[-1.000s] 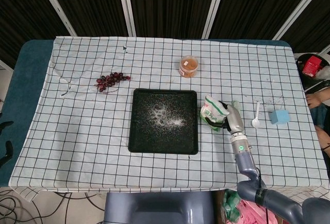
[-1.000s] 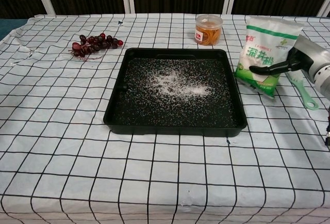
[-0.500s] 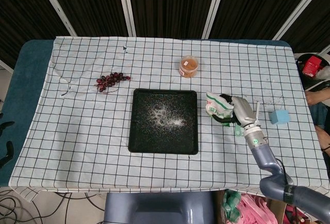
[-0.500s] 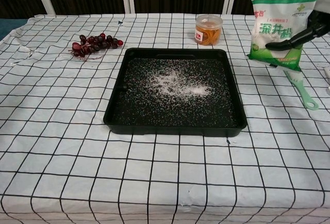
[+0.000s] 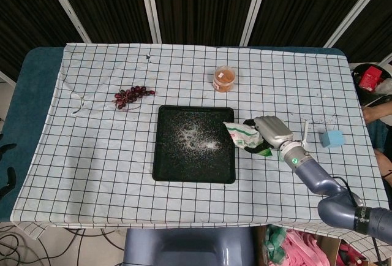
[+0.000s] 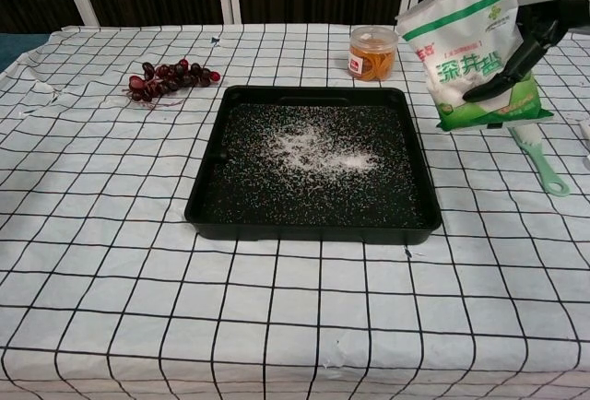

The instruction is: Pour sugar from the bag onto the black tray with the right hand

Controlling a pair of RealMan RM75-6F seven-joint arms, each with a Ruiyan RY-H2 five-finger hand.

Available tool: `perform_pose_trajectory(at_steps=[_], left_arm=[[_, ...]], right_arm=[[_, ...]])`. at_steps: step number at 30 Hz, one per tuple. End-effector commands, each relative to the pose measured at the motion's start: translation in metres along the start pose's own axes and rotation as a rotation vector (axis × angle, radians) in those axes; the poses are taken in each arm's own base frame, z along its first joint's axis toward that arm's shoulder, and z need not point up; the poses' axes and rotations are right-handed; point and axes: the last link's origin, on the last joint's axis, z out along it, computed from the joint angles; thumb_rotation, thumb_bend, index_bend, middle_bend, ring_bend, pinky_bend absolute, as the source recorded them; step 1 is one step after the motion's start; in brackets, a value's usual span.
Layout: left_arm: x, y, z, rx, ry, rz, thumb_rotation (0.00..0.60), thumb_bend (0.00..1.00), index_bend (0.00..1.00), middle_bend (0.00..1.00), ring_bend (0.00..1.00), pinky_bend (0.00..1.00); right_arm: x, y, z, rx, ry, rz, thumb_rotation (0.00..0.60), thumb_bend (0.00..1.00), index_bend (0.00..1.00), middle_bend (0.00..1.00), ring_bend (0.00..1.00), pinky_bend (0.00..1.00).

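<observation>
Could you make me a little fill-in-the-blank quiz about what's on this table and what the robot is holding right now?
1. The right hand holds a white and green ____ of sugar.
2. White sugar already lies scattered in the black ____.
3. The bunch of ____ lies on the checked cloth beyond the tray's left corner.
4. A blue ____ sits near the table's right edge.

Missing words: bag; tray; grapes; block

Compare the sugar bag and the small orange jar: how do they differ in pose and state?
The sugar bag is gripped by the right hand and tilted toward the black tray; the orange jar stands upright on the tablecloth, untouched. The bag is soft and white-green; the jar is round, clear and lidded.
</observation>
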Motion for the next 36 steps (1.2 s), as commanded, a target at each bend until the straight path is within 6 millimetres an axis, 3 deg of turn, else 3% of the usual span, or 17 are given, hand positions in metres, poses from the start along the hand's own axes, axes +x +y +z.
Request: perform_pose_trajectory(at_steps=[1, 9, 24, 36], left_arm=[[0.000, 0.000, 0.000, 0.000, 0.000, -0.001, 0.600, 0.62, 0.22, 0.04, 0.00, 0.00], [0.000, 0.000, -0.001, 0.002, 0.000, -0.004, 0.600, 0.62, 0.22, 0.04, 0.00, 0.00], [0.000, -0.001, -0.001, 0.002, -0.002, -0.004, 0.600, 0.62, 0.22, 0.04, 0.00, 0.00], [0.000, 0.000, -0.001, 0.000, -0.004, -0.004, 0.600, 0.62, 0.22, 0.04, 0.00, 0.00]], right_arm=[[0.004, -0.011, 0.005, -0.007, -0.083, -0.067, 0.600, 0.35, 0.52, 0.41, 0.53, 0.55], [0.002, -0.023, 0.021, -0.025, -0.198, -0.320, 0.600, 0.36, 0.52, 0.42, 0.54, 0.55], [0.001, -0.060, 0.041, -0.158, -0.297, -0.502, 0.600, 0.38, 0.53, 0.43, 0.55, 0.55], [0.002, -0.073, 0.047, -0.271, -0.326, -0.617, 0.600, 0.39, 0.54, 0.44, 0.56, 0.55]])
